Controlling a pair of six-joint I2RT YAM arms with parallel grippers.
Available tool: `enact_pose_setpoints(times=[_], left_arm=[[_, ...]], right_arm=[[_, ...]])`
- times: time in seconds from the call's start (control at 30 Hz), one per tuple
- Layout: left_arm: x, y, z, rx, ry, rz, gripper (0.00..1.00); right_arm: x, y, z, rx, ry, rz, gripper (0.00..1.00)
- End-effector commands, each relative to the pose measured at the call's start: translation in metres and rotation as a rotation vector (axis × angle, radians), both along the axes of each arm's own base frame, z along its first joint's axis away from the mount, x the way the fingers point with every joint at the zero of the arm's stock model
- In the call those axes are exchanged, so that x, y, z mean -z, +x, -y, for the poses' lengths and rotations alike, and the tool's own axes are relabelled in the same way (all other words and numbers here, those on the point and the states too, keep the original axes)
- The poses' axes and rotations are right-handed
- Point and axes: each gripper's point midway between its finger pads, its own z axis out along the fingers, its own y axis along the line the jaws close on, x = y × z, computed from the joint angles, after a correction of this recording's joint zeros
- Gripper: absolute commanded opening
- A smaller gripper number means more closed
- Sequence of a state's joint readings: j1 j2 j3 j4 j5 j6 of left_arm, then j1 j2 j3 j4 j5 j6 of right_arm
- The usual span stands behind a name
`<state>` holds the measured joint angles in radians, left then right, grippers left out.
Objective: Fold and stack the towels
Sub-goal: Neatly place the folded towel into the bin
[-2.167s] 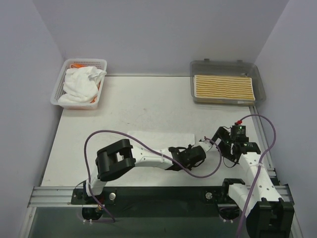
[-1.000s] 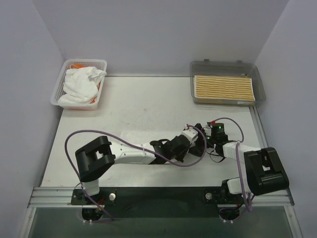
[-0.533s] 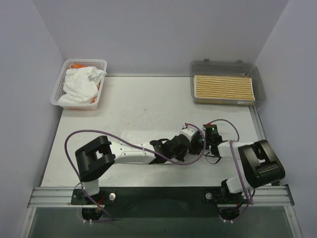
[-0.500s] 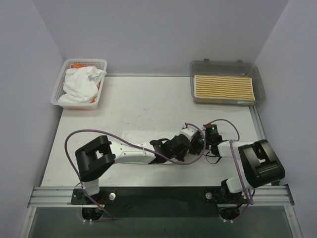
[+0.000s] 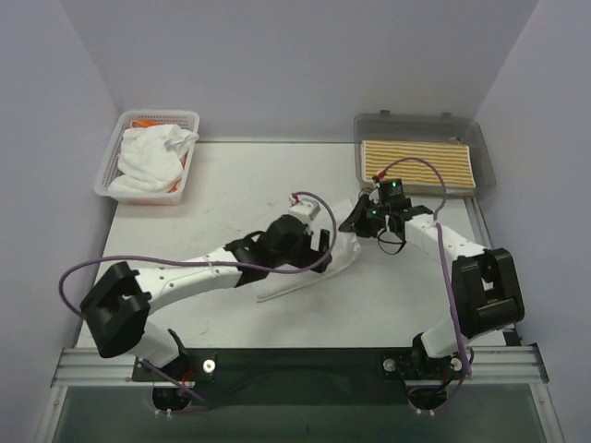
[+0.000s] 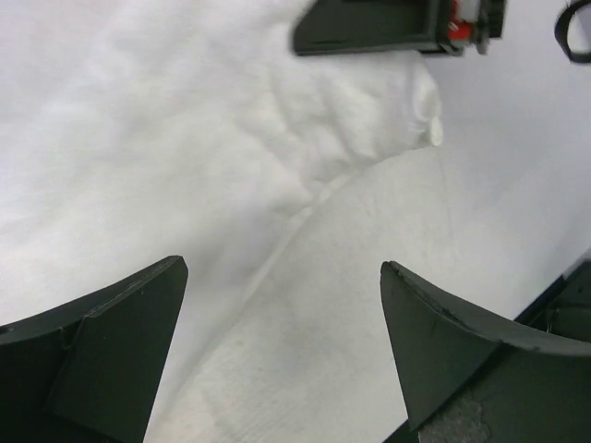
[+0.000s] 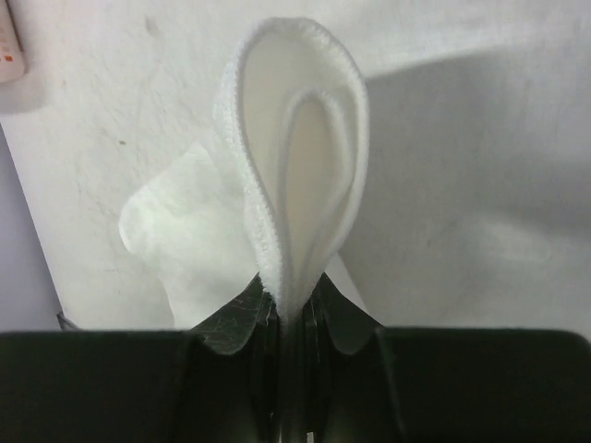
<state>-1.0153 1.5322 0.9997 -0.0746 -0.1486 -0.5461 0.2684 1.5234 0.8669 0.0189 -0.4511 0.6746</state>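
Overhead and wrist views of the bench (image 5: 240, 185) with one towel in mid-fold.

(a) A white towel (image 5: 305, 280) lies near the middle of the bench, forming a long band that runs diagonally from the near left to the far right. Its far right end is raised off the surface. The cloth is plain white terry with a nubbly pile, and the left wrist view shows a thick, rumpled layer lying over the flat, smooth bench top.

(b) The right hand (image 7: 291, 305) pinches the raised end with its jaws nearly together. Above the grip the cloth stands up in a doubled teardrop loop, one layer nested inside the other, with a stitched hem along the outer edge.

(c) The left hand (image 6: 282, 341) hovers just above the towel's middle. Its jaws stand wide apart and hold nothing.

(d) At the far left corner, a mesh basket (image 5: 111, 171) holds crumpled white towels (image 5: 152, 157). A sliver of orange cloth shows at its far edge.

(e) At the far right corner, a grey tray (image 5: 420, 125) holds a yellow-and-white striped towel (image 5: 417, 164), folded flat into a neat rectangle.
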Motion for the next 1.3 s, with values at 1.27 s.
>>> enact_pose_setpoints(times=[1.27], left_arm=[[0.036, 0.076, -0.258, -0.455, 0.15, -0.112, 0.97]], right_arm=[[-0.122, 0.257, 0.242, 0.072, -0.355, 0.451, 0.0]])
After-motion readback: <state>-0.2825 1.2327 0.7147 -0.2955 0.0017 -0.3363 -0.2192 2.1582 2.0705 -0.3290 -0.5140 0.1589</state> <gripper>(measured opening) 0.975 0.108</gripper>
